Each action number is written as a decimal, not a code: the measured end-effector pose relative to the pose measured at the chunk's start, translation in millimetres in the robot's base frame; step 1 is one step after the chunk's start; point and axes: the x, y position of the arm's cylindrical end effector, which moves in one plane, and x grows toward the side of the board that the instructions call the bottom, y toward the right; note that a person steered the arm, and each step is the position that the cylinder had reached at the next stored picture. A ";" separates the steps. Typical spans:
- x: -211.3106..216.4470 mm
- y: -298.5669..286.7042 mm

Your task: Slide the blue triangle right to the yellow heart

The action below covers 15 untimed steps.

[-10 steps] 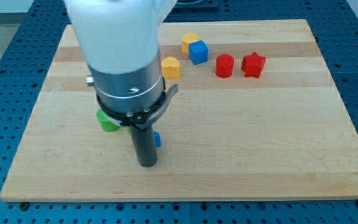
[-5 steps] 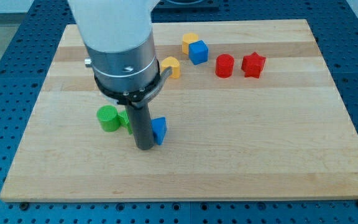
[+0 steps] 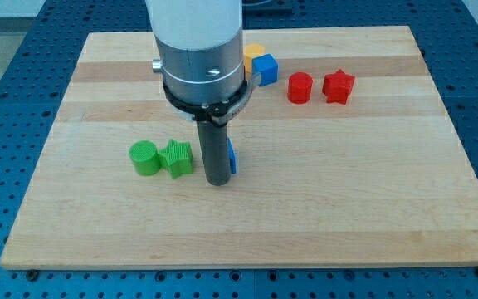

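My tip (image 3: 217, 181) sits on the board (image 3: 347, 191) a little to the view's left of centre, with the blue triangle (image 3: 231, 156) touching the rod's right side; only a thin blue sliver shows past the rod. The arm carries no gripper, just the dark rod, so there is nothing to open or close. Just to the view's left of the tip stand 2 green blocks, touching each other: a green star (image 3: 177, 158) nearest the rod and a green cylinder (image 3: 145, 158) beyond it. The yellow heart cannot be seen; the arm's housing covers that part of the board. Near the view's top, a yellow block (image 3: 252, 55) peeks from behind the housing with a blue cube (image 3: 265, 69) touching its right side. Further right stand a red cylinder (image 3: 300, 87) and a red star (image 3: 338, 85), close together.
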 end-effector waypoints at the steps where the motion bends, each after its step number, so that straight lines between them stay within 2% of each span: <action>1: -0.5 0.0; 2: -6.6 0.2; 4: -58.3 4.8; 7: -102.0 4.8; 10: -84.9 -8.8; 15: -95.7 -6.5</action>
